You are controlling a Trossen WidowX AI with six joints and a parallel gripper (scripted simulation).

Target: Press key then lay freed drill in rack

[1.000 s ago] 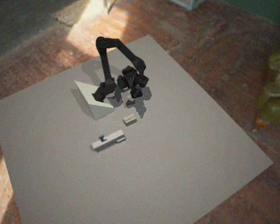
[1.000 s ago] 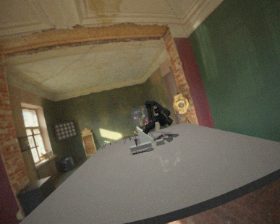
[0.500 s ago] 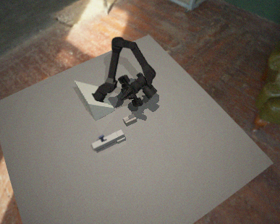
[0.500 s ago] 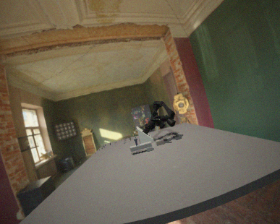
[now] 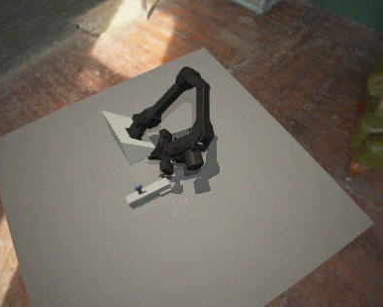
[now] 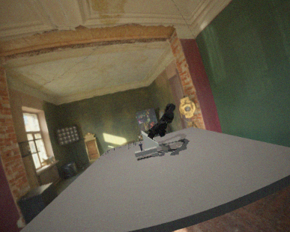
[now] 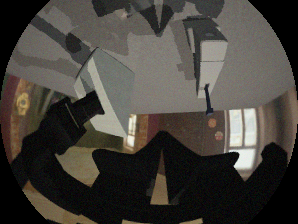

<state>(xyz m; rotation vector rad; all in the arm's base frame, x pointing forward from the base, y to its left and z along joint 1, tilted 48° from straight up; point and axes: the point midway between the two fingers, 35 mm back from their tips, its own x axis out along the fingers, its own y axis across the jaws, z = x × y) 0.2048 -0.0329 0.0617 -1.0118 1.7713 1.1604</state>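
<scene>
Hovering above the table (image 5: 244,218) (image 6: 177,176) (image 7: 165,90), the gripper (image 5: 153,153) (image 7: 162,133) has its jaws fully closed—nothing between them. In the top view, a pale wedge (image 5: 126,144) (image 6: 149,143) (image 7: 111,95) sits toward the upper-left edge; the pale block with a blue peg (image 5: 149,193) (image 6: 147,153) (image 7: 211,72) lies nearer the left corner than the right—whether it holds the drill, I cannot tell.

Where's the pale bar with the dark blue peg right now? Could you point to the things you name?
In the top view, the pale bar (image 5: 152,193) (image 6: 147,153) (image 7: 212,73) lies on the grey mat (image 5: 210,238) (image 6: 170,187) (image 7: 155,85), left of centre, just below the arm (image 5: 203,104) (image 6: 165,120).
</scene>
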